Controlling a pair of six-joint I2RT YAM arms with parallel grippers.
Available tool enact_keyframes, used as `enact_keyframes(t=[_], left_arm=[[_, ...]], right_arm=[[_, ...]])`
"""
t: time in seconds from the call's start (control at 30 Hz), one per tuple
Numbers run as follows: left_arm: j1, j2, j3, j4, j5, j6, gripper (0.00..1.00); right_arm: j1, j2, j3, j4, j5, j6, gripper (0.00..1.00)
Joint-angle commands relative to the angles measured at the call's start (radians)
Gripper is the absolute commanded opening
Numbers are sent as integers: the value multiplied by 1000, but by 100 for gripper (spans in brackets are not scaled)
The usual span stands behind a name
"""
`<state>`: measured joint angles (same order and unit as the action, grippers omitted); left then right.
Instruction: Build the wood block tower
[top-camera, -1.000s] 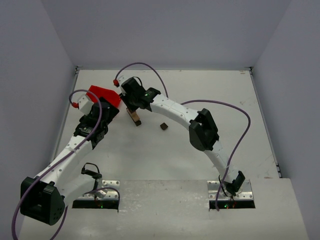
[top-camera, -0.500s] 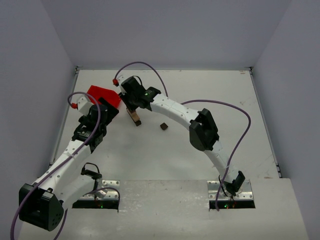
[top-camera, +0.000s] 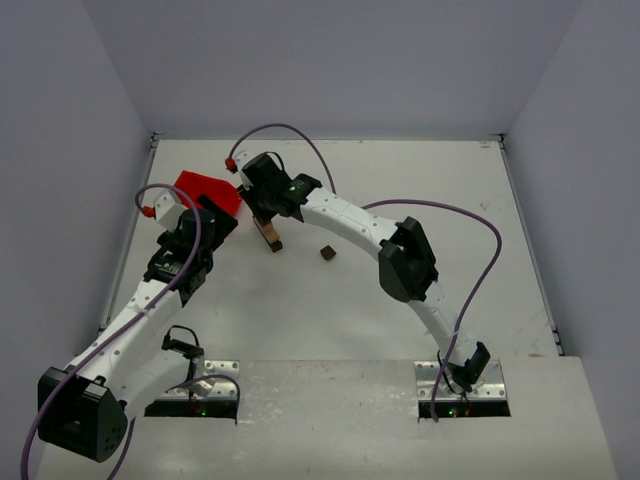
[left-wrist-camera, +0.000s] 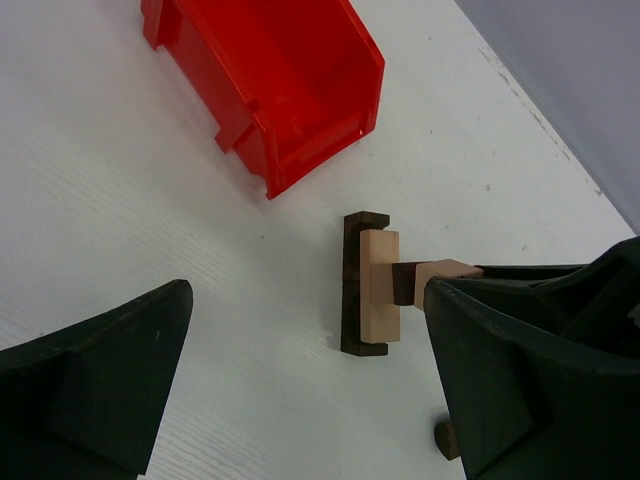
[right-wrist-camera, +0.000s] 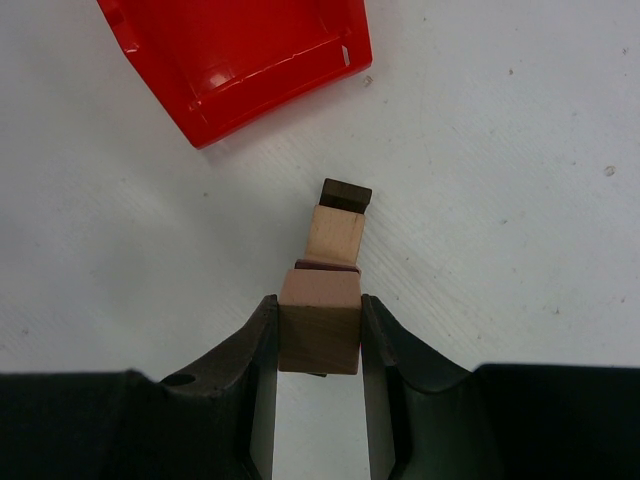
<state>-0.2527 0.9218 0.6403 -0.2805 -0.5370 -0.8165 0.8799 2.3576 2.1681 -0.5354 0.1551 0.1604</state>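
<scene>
The right fingers (right-wrist-camera: 385, 360) pinch the tan top cube (right-wrist-camera: 320, 325) of the wood block tower (left-wrist-camera: 378, 290), standing near the red bin (left-wrist-camera: 310, 150) toward the far left corner of the surface (top-camera: 330, 310), left fingers (left-wrist-camera: 100, 380) spread wide beside it, so a skewed release could topple the column.

above tower: blocked, right gripper (right-wrist-camera: 318, 322) clamped on the top tan cube (right-wrist-camera: 320, 325) of the wood block tower (left-wrist-camera: 368, 290)
tower left: narrow lane, red bin (left-wrist-camera: 300, 150) near; left gripper (left-wrist-camera: 308, 300) spread wide over it
tower right: right arm (top-camera: 350, 225) overhead, loose dark block (top-camera: 327, 253) near
far right: bare table (top-camera: 450, 180), free passage
</scene>
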Motion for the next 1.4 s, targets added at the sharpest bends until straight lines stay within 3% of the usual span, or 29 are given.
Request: enact_keyframes(t=[0.0, 0.63, 0.8, 0.9, 1.37], left_arm=[[7, -5, 4, 33, -1, -3, 100], [7, 26, 47, -80, -97, -106, 100], [7, 29, 47, -78, -95, -105, 100], [7, 28, 46, -77, -93, -102, 100], [7, 28, 45, -74, -87, -96, 100]], right_arm=[[4, 11, 48, 32, 5, -11, 26], [4, 17, 51, 31, 17, -16, 31], [4, 14, 51, 31, 18, -16, 38], [2, 13, 49, 31, 19, -15, 49], [4, -2, 27, 45, 28, -7, 56]])
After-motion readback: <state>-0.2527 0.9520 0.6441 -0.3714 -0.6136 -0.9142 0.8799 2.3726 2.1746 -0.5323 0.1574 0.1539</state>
